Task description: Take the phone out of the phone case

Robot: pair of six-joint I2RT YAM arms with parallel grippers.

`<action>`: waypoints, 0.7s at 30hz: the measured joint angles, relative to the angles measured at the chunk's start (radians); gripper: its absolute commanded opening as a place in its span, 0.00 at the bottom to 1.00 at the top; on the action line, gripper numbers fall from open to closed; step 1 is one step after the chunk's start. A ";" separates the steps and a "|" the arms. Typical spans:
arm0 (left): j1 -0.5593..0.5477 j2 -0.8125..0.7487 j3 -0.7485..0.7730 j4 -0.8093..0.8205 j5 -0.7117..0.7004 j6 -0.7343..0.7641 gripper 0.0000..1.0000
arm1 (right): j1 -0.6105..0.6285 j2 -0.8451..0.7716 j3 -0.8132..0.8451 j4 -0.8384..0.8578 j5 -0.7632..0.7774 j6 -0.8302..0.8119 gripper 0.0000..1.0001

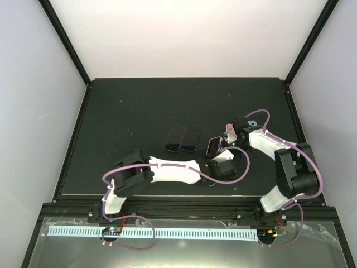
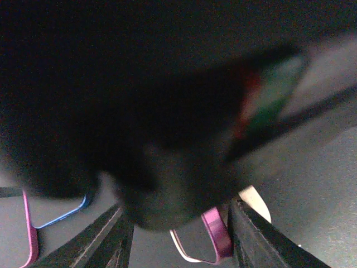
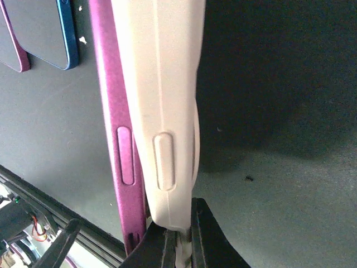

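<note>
A magenta phone [image 1: 213,146] stands on edge in mid-table, partly out of a cream case [image 1: 228,135]. In the right wrist view the phone's side with its button [image 3: 124,151] lies along the case [image 3: 164,111]. My right gripper [image 3: 181,237] is shut on the case's end; it also shows in the top view [image 1: 231,137]. My left gripper [image 1: 217,160] sits just in front of the phone. In the left wrist view the gripper [image 2: 175,245] is open, and the phone's corner [image 2: 217,234] lies against the right finger [image 2: 251,237]. A dark blur hides most of that view.
Two other phones lie flat, side by side, left of the grippers: a pink-edged one [image 1: 175,138] and a blue-edged one [image 1: 191,138]. Both show in the right wrist view, pink [image 3: 14,44] and blue [image 3: 62,33]. The black mat's [image 1: 139,106] front edge and rail run close behind the arms.
</note>
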State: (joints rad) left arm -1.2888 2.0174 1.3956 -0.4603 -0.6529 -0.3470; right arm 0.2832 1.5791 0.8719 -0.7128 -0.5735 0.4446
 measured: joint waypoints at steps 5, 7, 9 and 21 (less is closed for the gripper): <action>-0.019 0.023 0.021 -0.027 -0.063 0.005 0.36 | -0.001 0.000 0.000 0.006 -0.008 0.000 0.01; -0.024 0.027 0.023 -0.034 -0.079 0.004 0.28 | -0.004 0.000 0.000 0.009 -0.014 0.002 0.01; -0.028 0.031 0.024 -0.047 -0.097 -0.003 0.18 | -0.004 0.000 0.000 0.017 -0.024 0.004 0.01; -0.021 -0.041 -0.039 0.002 -0.150 -0.056 0.01 | -0.002 -0.092 -0.017 0.061 -0.023 0.021 0.01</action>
State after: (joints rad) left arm -1.3102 1.9762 1.3563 -0.4583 -0.8028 -0.4034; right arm 0.2810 1.4872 0.8551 -0.6521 -0.5968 0.4652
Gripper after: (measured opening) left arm 0.081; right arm 0.049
